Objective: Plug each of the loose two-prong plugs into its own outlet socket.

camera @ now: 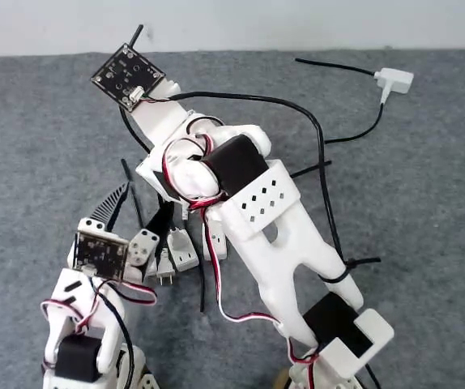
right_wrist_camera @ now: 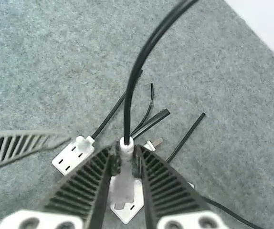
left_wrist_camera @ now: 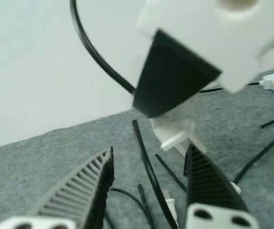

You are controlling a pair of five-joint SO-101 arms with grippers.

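Currently right gripper (right_wrist_camera: 125,155) fingers are clamped on a white two-prong plug (right_wrist_camera: 122,183), black cord (right_wrist_camera: 137,81) running up out of it. Plug sits right over a white outlet socket (right_wrist_camera: 126,212) on the grey surface (right_wrist_camera: 41,57); can't tell if it's seated. Second outlet block (right_wrist_camera: 72,155) is just beside it, with a loose plug (right_wrist_camera: 151,143) nearby. Left gripper (left_wrist_camera: 150,151) fingers are spread apart, holding nothing, close beside the right gripper. Another white socket (camera: 394,79) lies well apart near the surface's far edge.
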